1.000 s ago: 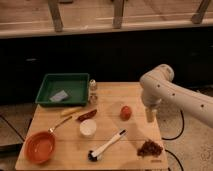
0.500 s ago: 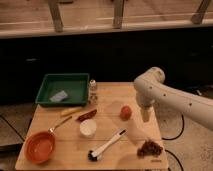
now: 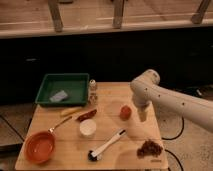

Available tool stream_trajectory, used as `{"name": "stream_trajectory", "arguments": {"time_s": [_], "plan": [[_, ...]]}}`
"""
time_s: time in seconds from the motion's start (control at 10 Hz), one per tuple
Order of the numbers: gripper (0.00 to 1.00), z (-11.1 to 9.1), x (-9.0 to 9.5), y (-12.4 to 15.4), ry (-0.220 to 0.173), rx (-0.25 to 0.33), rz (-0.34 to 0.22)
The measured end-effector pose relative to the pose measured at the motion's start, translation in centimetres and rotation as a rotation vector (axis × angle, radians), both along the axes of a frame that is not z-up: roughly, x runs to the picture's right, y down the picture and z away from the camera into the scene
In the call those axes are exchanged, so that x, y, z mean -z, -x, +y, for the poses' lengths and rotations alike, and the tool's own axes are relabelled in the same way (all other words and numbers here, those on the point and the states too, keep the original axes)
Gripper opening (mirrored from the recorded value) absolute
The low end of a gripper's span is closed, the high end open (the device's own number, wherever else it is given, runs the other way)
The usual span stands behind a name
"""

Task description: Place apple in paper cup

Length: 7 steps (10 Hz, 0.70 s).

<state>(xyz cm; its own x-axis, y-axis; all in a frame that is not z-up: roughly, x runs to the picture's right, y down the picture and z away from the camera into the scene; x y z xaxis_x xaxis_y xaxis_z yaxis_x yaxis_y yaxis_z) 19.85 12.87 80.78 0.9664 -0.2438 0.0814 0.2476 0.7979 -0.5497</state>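
Since the earlier frames the white arm (image 3: 172, 101) has swung leftward and brought its gripper (image 3: 142, 116) closer to the apple (image 3: 125, 112), while the things lying about have stayed where they were. The wooden table (image 3: 112, 97) bears everything, and the apple rests on it a little right of its middle. The arm comes in from the right of the apple, bends at an elbow above and right of the apple, and hangs the gripper down just to the right of the apple; whether the two touch cannot be told. The claw is spread and holds nothing. A green tray (image 3: 75, 86) sits well to the left of the apple and farther back, with a flat grey thing (image 3: 58, 95) inside it. An orange pan (image 3: 40, 146) lies far to the left of the apple, nearer the front edge, its handle slanting up toward the apple's side. A black and white brush (image 3: 106, 145) lies tilted in front of the apple, slightly left. A bunch of grapes (image 3: 150, 148) lies in front of the apple, to its right. A dark red pepper (image 3: 86, 115) lies left of the apple at about the same depth. The paper cup (image 3: 87, 128) stands upright, left of the apple and a little nearer the front. A small bottle (image 3: 93, 86) stands behind and left of the apple.
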Motion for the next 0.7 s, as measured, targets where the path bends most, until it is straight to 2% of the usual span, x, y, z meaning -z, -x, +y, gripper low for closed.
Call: {"name": "stream_trajectory", "arguments": {"time_s": [0.7], "plan": [[0.80,0.3,-2.4,1.3,0.006,0.084,-0.088]]}}
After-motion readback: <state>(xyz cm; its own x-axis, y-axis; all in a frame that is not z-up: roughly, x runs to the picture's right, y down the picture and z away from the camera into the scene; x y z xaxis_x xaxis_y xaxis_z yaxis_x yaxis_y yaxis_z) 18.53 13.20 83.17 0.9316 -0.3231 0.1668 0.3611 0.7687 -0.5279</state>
